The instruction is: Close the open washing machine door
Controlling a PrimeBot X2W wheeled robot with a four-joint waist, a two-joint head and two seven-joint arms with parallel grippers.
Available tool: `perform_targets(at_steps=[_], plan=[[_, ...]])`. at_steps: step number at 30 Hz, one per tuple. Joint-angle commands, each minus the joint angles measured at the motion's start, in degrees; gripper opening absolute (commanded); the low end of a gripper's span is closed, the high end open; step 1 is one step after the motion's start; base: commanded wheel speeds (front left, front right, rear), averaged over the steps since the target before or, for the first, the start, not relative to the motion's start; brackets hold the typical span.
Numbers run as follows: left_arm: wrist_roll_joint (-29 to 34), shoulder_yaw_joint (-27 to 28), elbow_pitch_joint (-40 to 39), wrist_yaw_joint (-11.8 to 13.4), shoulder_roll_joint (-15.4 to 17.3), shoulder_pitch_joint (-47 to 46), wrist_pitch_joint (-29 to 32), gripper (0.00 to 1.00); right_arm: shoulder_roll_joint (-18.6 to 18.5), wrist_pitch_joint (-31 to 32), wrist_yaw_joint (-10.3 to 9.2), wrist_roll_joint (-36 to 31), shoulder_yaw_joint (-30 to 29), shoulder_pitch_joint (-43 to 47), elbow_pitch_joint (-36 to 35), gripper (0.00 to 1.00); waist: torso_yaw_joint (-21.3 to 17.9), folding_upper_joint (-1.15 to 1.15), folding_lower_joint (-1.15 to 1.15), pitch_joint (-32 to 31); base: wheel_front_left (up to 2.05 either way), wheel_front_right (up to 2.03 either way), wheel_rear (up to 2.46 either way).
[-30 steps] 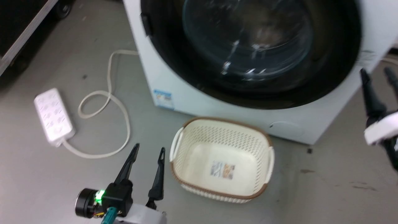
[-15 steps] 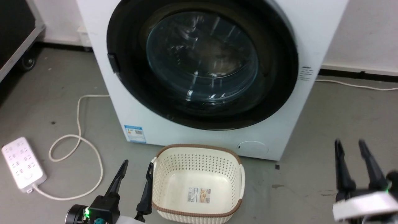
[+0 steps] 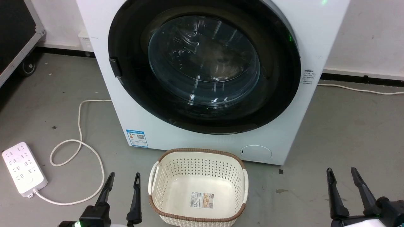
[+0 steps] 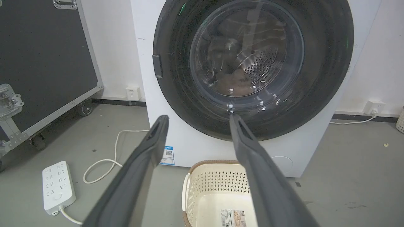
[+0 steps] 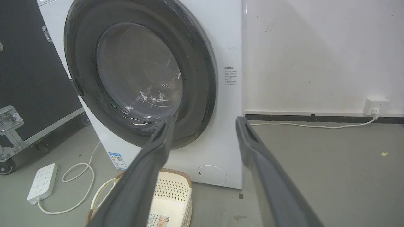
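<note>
The washing machine door (image 3: pixel 203 63) is a big round black frame with a bulging clear glass window. It lies flat against the front of the white washer (image 3: pixel 315 31), its latch tab at the left edge. The door (image 4: pixel 249 60) shows the steel drum through the glass, and from the right the door (image 5: pixel 139 75) looks flush. My left gripper (image 3: pixel 124 175) is open well above the floor, left of the basket. My right gripper (image 3: pixel 341 170) is open at the lower right. Both are well short of the door, with nothing between the fingers of the left gripper (image 4: pixel 198 117) or the right gripper (image 5: pixel 206 119).
A cream laundry basket (image 3: pixel 198 154) sits on the floor right in front of the washer. A white power strip (image 3: pixel 22 168) and its looped cable (image 3: pixel 79 145) lie at the left. A black wheeled case (image 3: pixel 15 28) stands at the far left. Grey floor stretches to the right.
The head view has tilted up and pulled back, so more of the washer shows. My right gripper has drawn back from beside the washer's right side. Both grippers stay open.
</note>
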Motion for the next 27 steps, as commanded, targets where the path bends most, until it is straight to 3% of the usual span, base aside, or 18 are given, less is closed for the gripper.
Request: perform_targets(at_steps=[1, 2, 27], plan=[[0.14, 0.31, 0.31, 0.4, -0.31, 0.37, -0.25, 1.0, 0.28, -0.23, -0.03, -0.37, 0.12, 0.8, -0.32, 1.0, 0.16, 0.0, 0.0, 0.01, 0.0, 0.0, 0.0], [-0.01, 0.09, 0.23, 0.2, -0.07, -0.01, 0.07, 0.0, 0.05, 0.04, 0.0, -0.22, 0.05, 0.03, 0.0, 0.0, 0.13, 0.0, 0.0, 0.0, 0.0, 0.0, 0.0], [0.79, 0.36, -0.51, 0.3, -0.17, -0.84, 2.58, 0.0, 0.51, 2.54, -0.01, -2.36, 0.49, -0.87, -0.66, 0.0, -0.33, 0.0, 0.0, 0.33, 0.0, 0.0, 0.0]])
